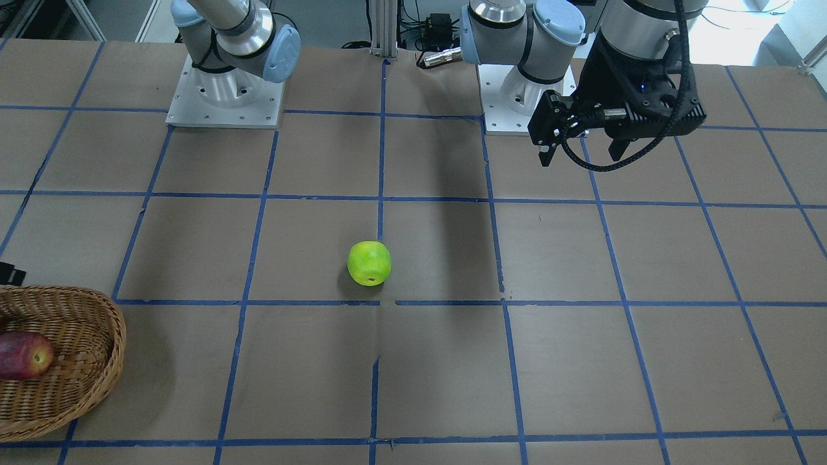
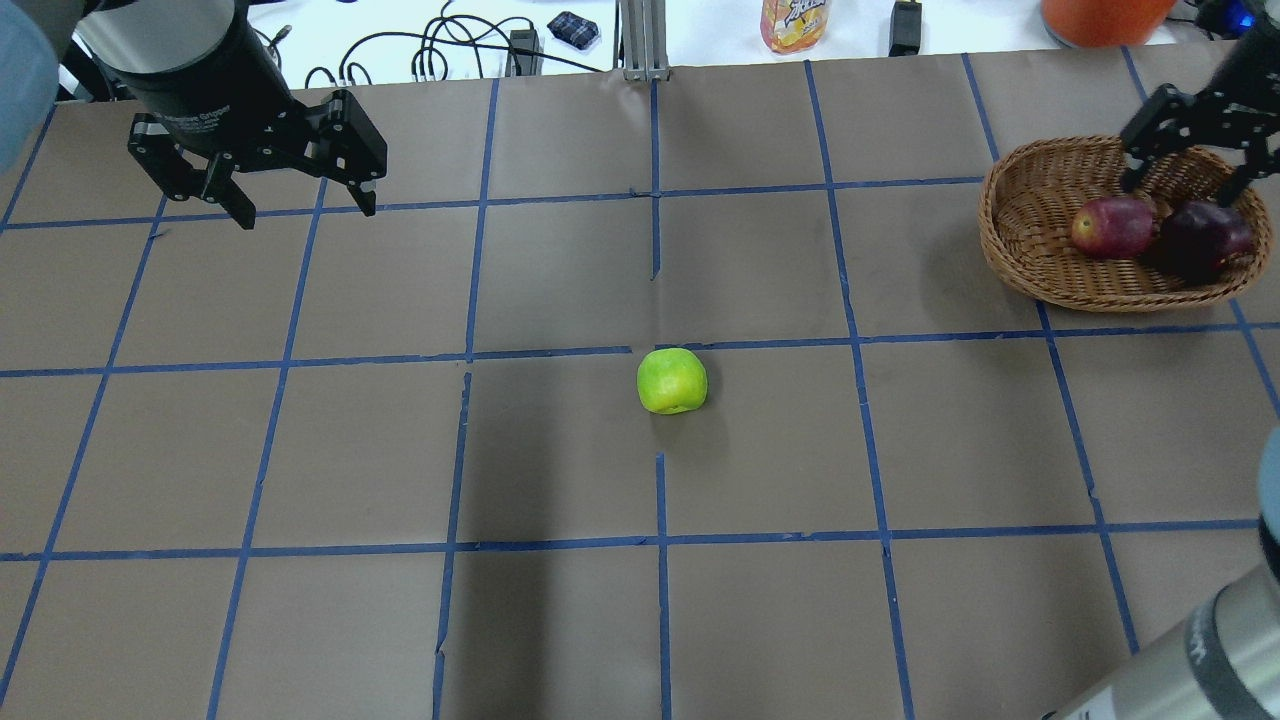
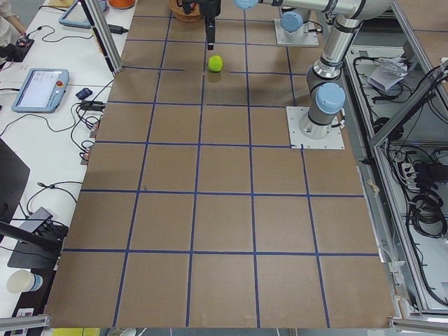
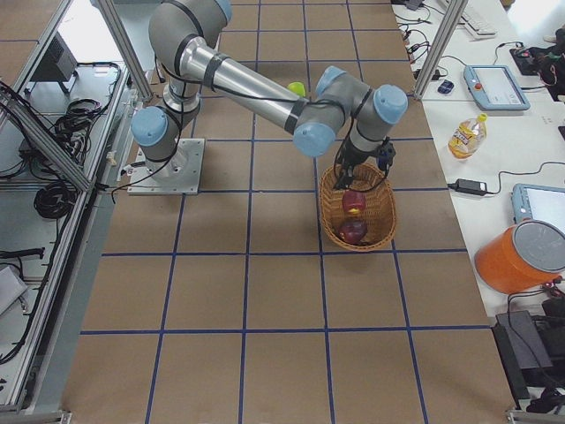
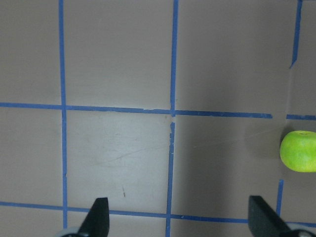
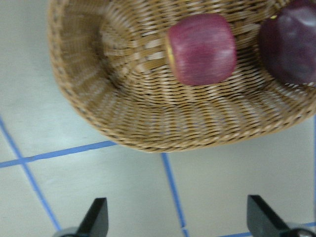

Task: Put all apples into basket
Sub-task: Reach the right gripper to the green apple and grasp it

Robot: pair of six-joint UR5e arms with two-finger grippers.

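The lime green apple (image 1: 369, 263) (image 2: 672, 380) lies alone near the table's middle; it shows at the right edge of the left wrist view (image 5: 298, 150). The wicker basket (image 2: 1030, 215) (image 1: 97, 349) (image 6: 94, 94) stands at the far right and holds the red apple (image 2: 1112, 226) (image 6: 201, 48) and the dark maroon apple (image 2: 1205, 238) (image 6: 291, 39). My right gripper (image 2: 1185, 190) (image 6: 177, 219) is open and empty, above the basket. My left gripper (image 2: 305, 212) (image 1: 579, 158) (image 5: 180, 217) is open and empty, above the far left of the table, well away from the green apple.
Blue tape lines grid the brown table. Both arm bases (image 1: 226, 97) (image 1: 526, 97) stand at the robot's edge. Beyond the far edge are a juice bottle (image 2: 795, 20), an orange container (image 2: 1105, 15) and cables (image 2: 450, 50).
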